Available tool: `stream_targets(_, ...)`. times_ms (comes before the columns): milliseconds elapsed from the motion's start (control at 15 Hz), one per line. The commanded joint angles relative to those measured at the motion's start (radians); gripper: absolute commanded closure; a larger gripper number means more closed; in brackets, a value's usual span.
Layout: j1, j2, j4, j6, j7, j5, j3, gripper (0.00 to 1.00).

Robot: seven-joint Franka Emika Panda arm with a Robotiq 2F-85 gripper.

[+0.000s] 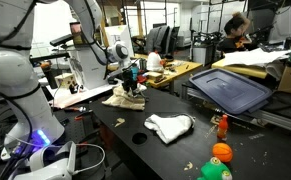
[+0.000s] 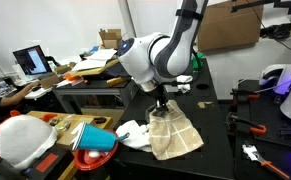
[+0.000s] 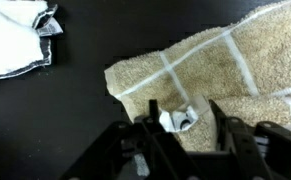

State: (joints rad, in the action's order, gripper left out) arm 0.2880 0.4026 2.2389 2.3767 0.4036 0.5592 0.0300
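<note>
A tan towel (image 3: 205, 55) with white grid lines lies crumpled on the black table, seen in both exterior views (image 1: 123, 97) (image 2: 175, 135). My gripper (image 3: 183, 120) is down on its near edge, the arm reaching down at a slant onto it (image 1: 133, 84) (image 2: 162, 108). The two dark fingers (image 3: 151, 112) stand apart on either side of a small white tag (image 3: 179, 119) and a fold of the towel. The jaws are partly drawn in, with a gap still between them. A white cloth (image 3: 15, 40) lies apart from the towel (image 1: 170, 127) (image 2: 133, 133).
In an exterior view a blue-grey bin lid (image 1: 230, 88), a small red bottle (image 1: 223, 126) and an orange ball (image 1: 221, 152) sit on the table. In an exterior view a laptop (image 2: 30, 62), a red bowl, a blue cup and hand tools (image 2: 247, 124) stand around.
</note>
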Motion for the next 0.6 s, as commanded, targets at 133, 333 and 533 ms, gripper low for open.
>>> stream_targets(133,0.023,-0.043,0.016,0.032,0.059,0.055,-0.011,0.95)
stream_targets(333,0.023,-0.088,0.034,0.065,0.071,0.062,-0.008,1.0)
stream_targets(533,0.002,-0.171,0.08,0.102,0.045,0.058,-0.001,0.99)
